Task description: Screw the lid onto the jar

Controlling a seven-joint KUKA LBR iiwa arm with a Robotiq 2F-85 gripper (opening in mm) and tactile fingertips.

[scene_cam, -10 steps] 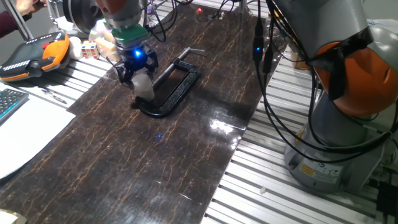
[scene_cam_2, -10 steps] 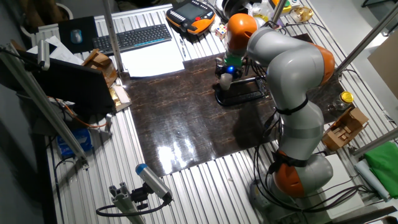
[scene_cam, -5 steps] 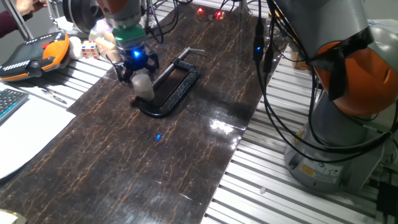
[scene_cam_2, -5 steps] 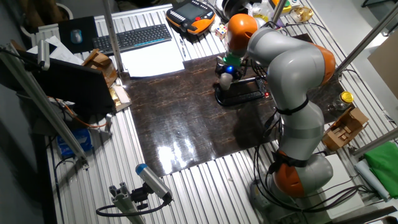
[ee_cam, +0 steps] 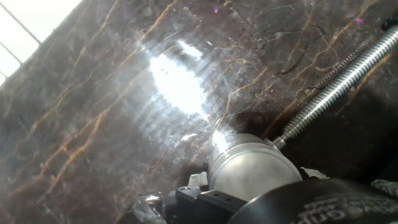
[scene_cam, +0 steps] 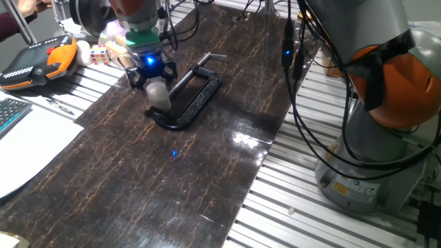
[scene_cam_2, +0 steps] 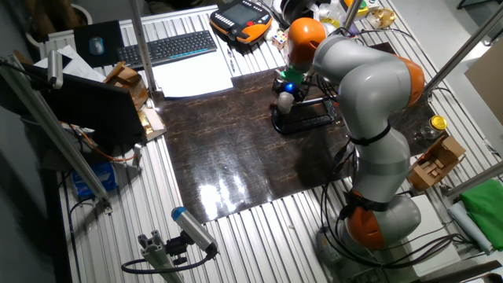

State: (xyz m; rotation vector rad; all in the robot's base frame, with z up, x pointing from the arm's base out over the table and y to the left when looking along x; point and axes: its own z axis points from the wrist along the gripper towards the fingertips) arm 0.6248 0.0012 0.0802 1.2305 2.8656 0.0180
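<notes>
The small whitish jar (scene_cam: pixel 160 98) stands on the dark tabletop against the black C-clamp (scene_cam: pixel 196 96). The greyish-white lid (scene_cam: pixel 156 87) sits on top of it; I cannot see a seam between the two. My gripper (scene_cam: pixel 153 81) is directly above, its fingers closed around the lid, with its blue light on. In the other fixed view the jar (scene_cam_2: pixel 284 101) shows under the gripper (scene_cam_2: pixel 286 91). In the hand view the round shiny lid (ee_cam: pixel 252 168) fills the lower middle, with the clamp's threaded screw (ee_cam: pixel 339 78) touching its edge.
An orange teach pendant (scene_cam: pixel 34 60), a Rubik's cube and small items lie at the table's far left. White paper (scene_cam: pixel 27 148) and a keyboard (scene_cam_2: pixel 165 49) are beside the mat. A yellow-lidded jar (scene_cam_2: pixel 437 124) stands off to the side. Cables (scene_cam: pixel 303 103) hang by the arm's base.
The gripper stays on the lid over the jar. The blue light spot on the tabletop has shifted slightly. Jar and clamp have not moved.
</notes>
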